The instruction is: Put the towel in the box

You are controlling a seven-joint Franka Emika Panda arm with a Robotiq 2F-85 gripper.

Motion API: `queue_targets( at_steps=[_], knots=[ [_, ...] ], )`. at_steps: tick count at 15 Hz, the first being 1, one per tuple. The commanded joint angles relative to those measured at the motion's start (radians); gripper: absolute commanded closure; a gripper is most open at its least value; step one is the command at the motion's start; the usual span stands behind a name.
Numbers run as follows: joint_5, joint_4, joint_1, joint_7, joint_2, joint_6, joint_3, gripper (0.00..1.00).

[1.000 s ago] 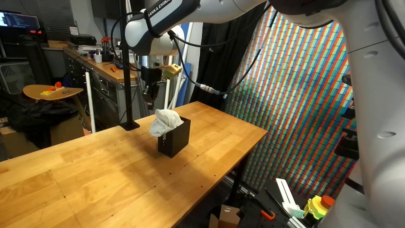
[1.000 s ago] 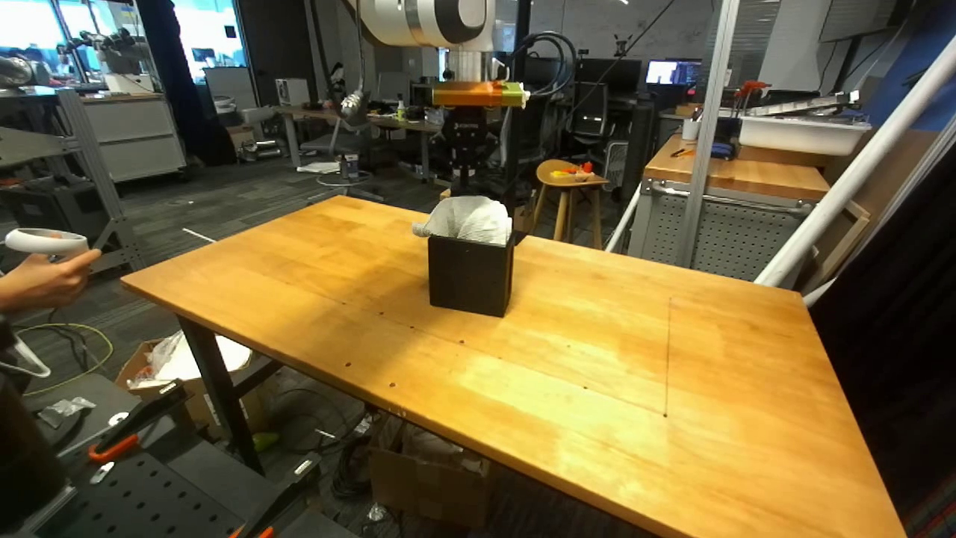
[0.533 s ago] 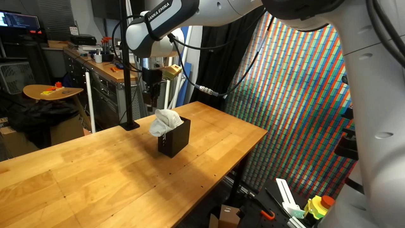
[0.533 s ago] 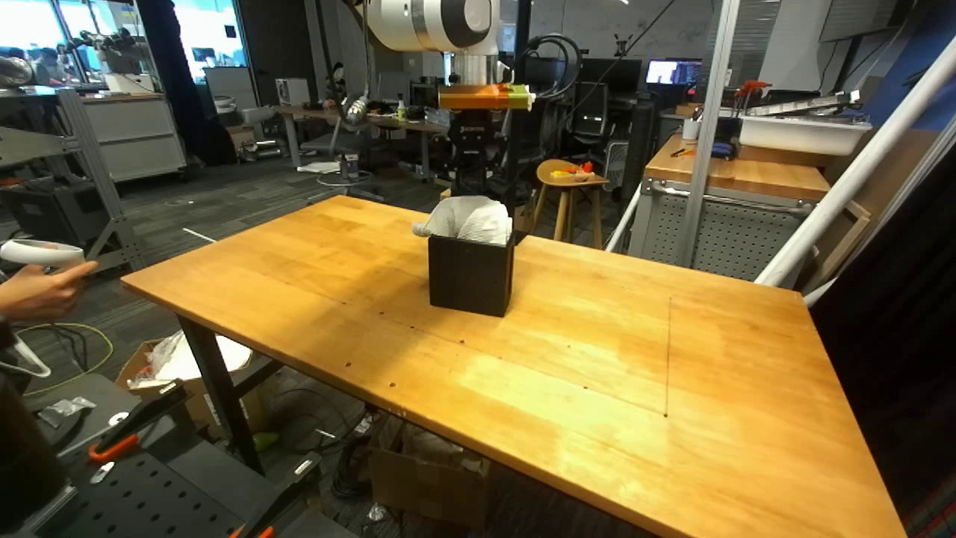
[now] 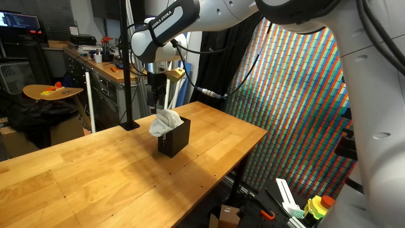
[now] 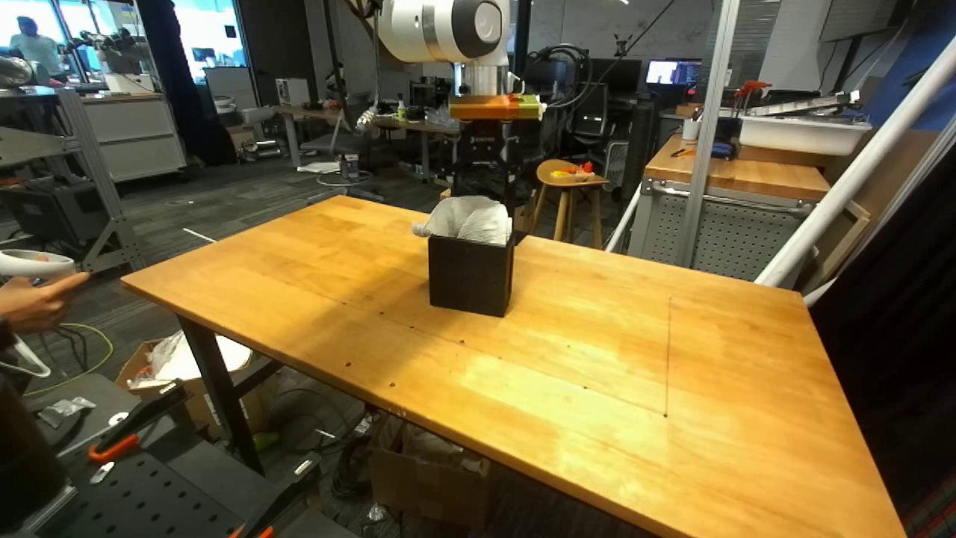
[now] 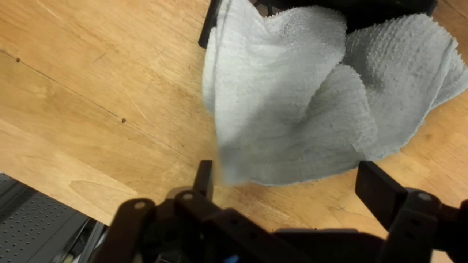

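Note:
The black box [image 5: 175,139] stands upright on the wooden table in both exterior views. A rumpled white towel [image 5: 166,122] bulges out of its top and hangs over one side. In the wrist view the towel [image 7: 285,73] spreads widely below the dark box [image 7: 360,9], whose inside is mostly covered. My gripper [image 7: 284,170] stands open, its fingers [image 7: 378,191] far apart with nothing gripped; the loose lower edge of the cloth lies in view between and beyond them. In an exterior view the gripper [image 6: 484,175] hangs behind and above the towel, its tips hard to make out.
A black post [image 5: 128,123] rises from the table [image 5: 95,177] at its far edge, close to the arm. A stool [image 6: 571,175] stands behind the table. At one side a person's hand [image 6: 37,299] holds a white controller.
My gripper has come down a little toward the towel and shifted slightly to the right in both exterior views, and its jaws have spread. Towel and box have stayed put.

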Motion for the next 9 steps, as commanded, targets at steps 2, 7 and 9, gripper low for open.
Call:
queue_targets(
  at_steps=[2,7,9],
  knots=[
    [-0.014,0.024,-0.006,0.014,0.014,-0.017,0.001,0.00],
    [-0.008,0.014,-0.007,0.013,0.017,-0.016,0.006,0.00],
    [-0.008,0.012,-0.007,0.013,0.018,-0.016,0.006,0.00]
  ],
)
